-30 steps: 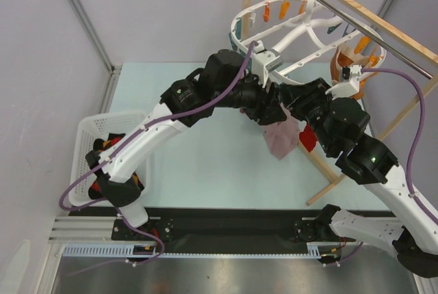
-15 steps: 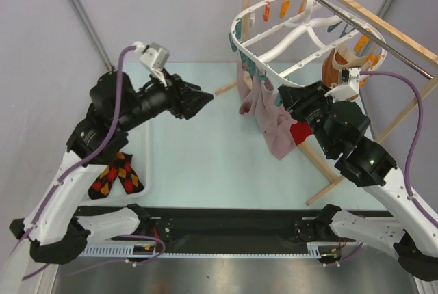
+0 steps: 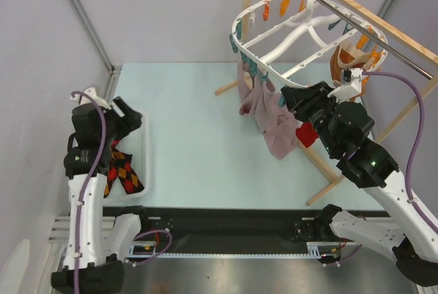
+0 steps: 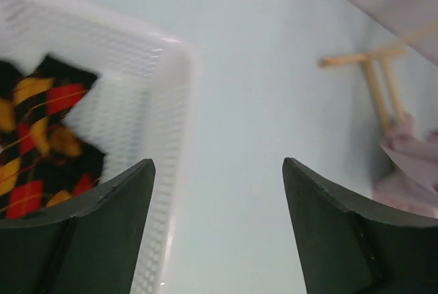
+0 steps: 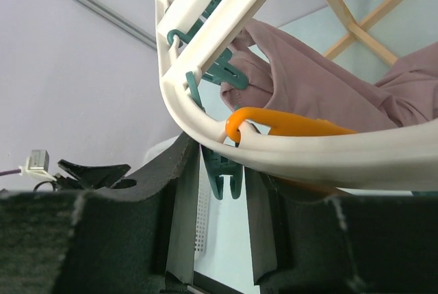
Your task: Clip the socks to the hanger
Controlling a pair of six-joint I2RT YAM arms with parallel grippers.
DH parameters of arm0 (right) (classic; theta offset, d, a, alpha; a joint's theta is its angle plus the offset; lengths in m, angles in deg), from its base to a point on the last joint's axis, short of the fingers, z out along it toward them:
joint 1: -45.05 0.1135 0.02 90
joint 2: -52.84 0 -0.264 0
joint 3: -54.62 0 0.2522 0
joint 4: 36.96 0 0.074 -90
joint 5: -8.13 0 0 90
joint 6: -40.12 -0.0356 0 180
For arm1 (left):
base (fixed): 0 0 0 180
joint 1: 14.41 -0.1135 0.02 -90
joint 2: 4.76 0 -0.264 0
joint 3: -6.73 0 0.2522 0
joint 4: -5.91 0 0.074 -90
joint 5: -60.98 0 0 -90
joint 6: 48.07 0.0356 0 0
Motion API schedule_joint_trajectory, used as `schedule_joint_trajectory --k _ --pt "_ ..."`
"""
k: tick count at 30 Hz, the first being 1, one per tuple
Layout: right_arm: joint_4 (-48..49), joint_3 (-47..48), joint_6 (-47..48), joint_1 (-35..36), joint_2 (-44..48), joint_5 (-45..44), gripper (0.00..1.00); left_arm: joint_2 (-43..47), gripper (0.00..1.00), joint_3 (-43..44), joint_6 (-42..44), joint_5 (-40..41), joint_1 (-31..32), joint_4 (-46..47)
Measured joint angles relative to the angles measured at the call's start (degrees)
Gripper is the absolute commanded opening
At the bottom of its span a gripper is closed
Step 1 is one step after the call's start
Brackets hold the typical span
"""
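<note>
Nearest me, at about 8 o'clock on the bench (image 3: pixel 198 143), the left hand (image 4: pixel 217 171) hangs over the inner corner of the white basket (image 4: pixel 179 96), fingers spread wide with nothing between them. The socks (image 4: pixel 41 140) lie in the bottom of that basket, crossed over one another, a little to the outside of where the hand is pointing. That's the first worry: coming straight down from here, it looks more likely to land on the basket's rim or wall than on fabric. And because the two lie overlapped, a pinch could drag both up in a bunch, or lift one and let it slide off. Further off, at about 1 o'clock, the right hand (image 5: pixel 223 191) is up under the hanger (image 5: pixel 342 154), its fingers narrowed either side of a teal clip (image 5: pixel 220 171). They're close against it, but I can't tell whether they're actually squeezing it. The hanger only dangles from its hook, so I'd guess any tug on that clip will swing the ring and shift the target. A pink cloth (image 3: pixel 274 126) hangs just beside that clip and could get caught with a sock.
</note>
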Motion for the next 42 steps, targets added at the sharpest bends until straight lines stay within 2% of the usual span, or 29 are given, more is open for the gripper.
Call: schedule_joint_trajectory --k 3,5,9,15,20,23,27,31,35,42 --pt "0.0 -0.1 0.1 -1.2 0.0 1.5 0.0 -1.0 0.81 -3.8 -1.2 2.4 -10.9 -0.4" --pt "-0.1 -0.3 0.1 -2.4 0.0 2.9 0.0 -3.5 0.81 -5.9 -2.1 5.3 -14.7 0.3" --pt "-0.2 -0.6 0.0 -5.2 -0.1 6.1 0.0 -10.9 0.76 -8.8 -2.7 7.9 -15.9 4.0" --pt "0.6 -2.7 -0.5 -9.3 0.6 11.1 0.0 -24.0 0.77 -9.4 4.5 14.4 -14.6 9.8" --pt "1.8 -4.1 -1.3 -11.8 1.2 14.8 0.0 -32.9 0.8 -7.4 10.4 22.2 -8.9 11.8" --pt "2.4 -4.2 -1.9 -12.5 1.1 16.3 0.0 -38.5 0.77 -3.9 13.3 27.4 -4.2 12.3" --pt "2.8 -4.2 -2.4 -12.7 1.1 17.2 0.0 -45.5 0.73 0.2 15.3 32.7 -2.9 13.3" --pt "2.8 -4.1 -2.5 -12.9 1.0 17.5 0.0 -48.5 0.61 0.8 17.3 37.3 -3.2 13.8" --pt "2.7 -3.9 -2.5 -13.0 1.0 17.5 0.0 -51.0 0.57 1.1 18.8 41.3 -3.3 14.3" --pt "1.9 -2.7 -2.6 -13.0 0.6 17.8 0.0 -53.7 0.59 1.1 19.2 41.4 -3.3 14.1"
